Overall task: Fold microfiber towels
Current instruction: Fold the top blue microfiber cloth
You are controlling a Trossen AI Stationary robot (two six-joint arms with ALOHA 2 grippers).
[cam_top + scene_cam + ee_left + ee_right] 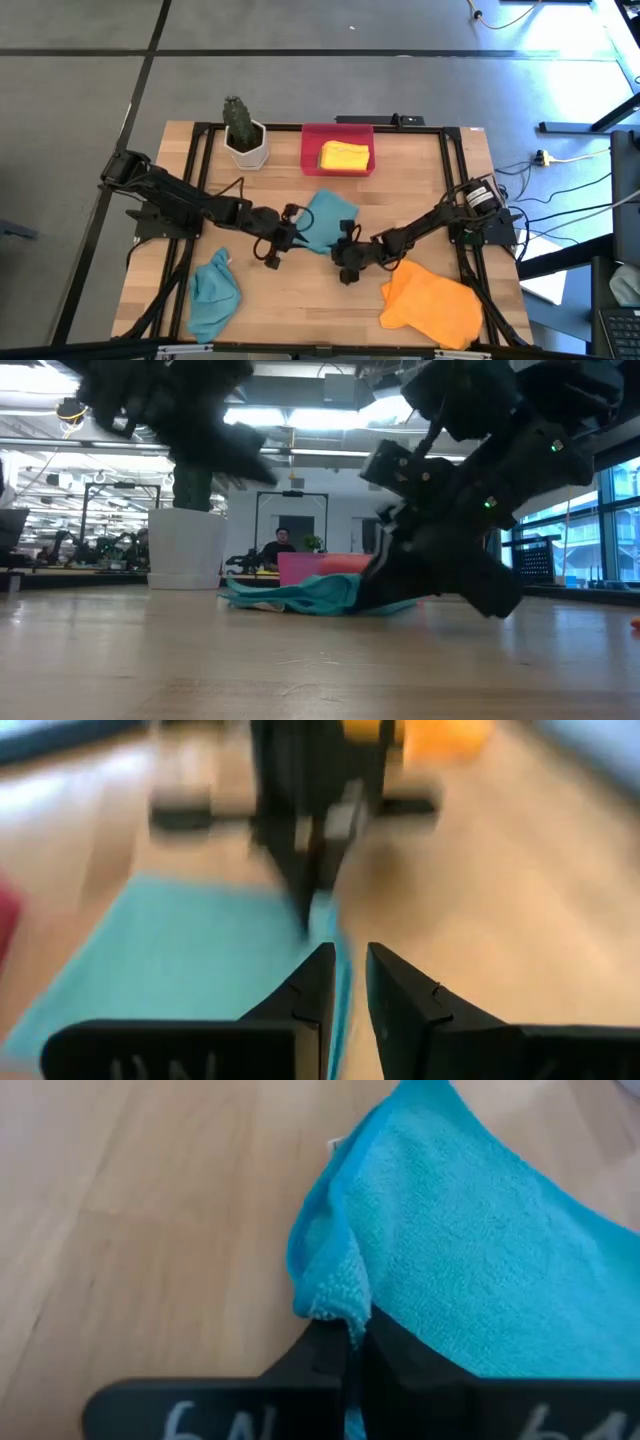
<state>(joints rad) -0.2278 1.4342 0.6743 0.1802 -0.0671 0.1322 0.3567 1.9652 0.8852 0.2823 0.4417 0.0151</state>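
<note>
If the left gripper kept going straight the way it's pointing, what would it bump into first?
Probably the right gripper. The left gripper is empty, and the other arm stands dead ahead at the teal towel edge. The orange towel lies farther behind. Depth is hard to judge.

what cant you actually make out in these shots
- Left gripper: the blurred left wrist view shows the center teal towel beyond its fingers; fine detail is unclear.
- Low view: the right gripper, shut on that towel's corner, hides the red tray.
- High view: the yellow towel is too small to count folds.
</note>
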